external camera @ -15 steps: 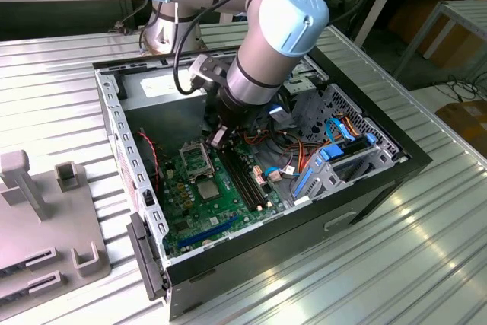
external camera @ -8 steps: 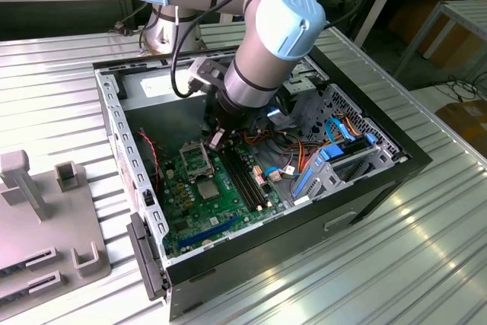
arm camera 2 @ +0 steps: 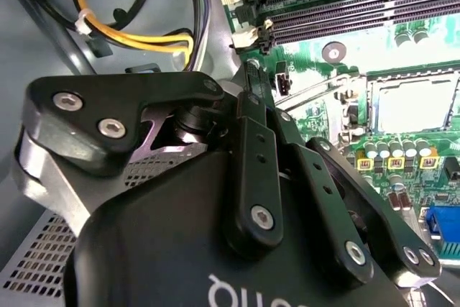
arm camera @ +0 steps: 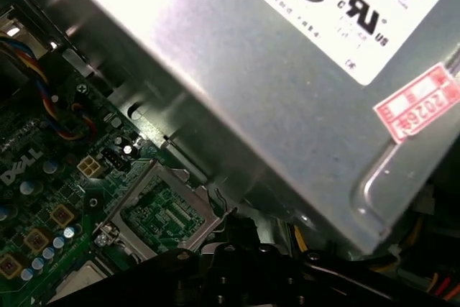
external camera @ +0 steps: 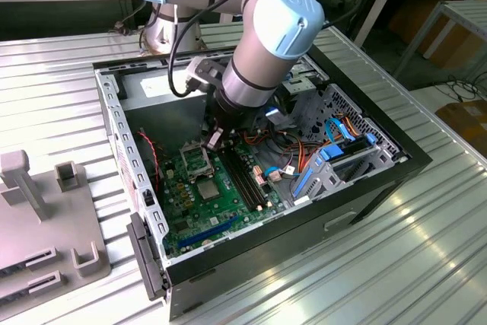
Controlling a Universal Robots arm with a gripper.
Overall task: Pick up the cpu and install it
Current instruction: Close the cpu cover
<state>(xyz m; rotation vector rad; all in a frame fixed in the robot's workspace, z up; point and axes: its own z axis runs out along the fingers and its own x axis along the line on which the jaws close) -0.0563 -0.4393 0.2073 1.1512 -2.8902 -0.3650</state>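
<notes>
Exterior view: arm reaching down into open computer case [external camera: 358, 202] on ribbed metal surface [external camera: 53, 74]; tool [external camera: 216, 137] hanging low over motherboard [external camera: 186, 207], just above hinged-up socket frame [external camera: 195, 159]. Pale silver-grey square just beside that frame read as the cpu [external camera: 209, 188], lying flat on the board, apart from tool. Second wrist view: back of tool linkages in foreground, memory slots [arm camera 2: 345, 5] and yellow cables [arm camera 2: 136, 34] beyond, the cpu off to one side inside its metal surround. Opening of tool, and whether anything is gripped: shut, nothing held. First wrist view: power supply [arm camera: 287, 91] close overhead, raised frame below it. Judged step: lining up to close the raised frame. To do well: keep fingers shut, push raised frame down over the chip, stay off cables.
</notes>
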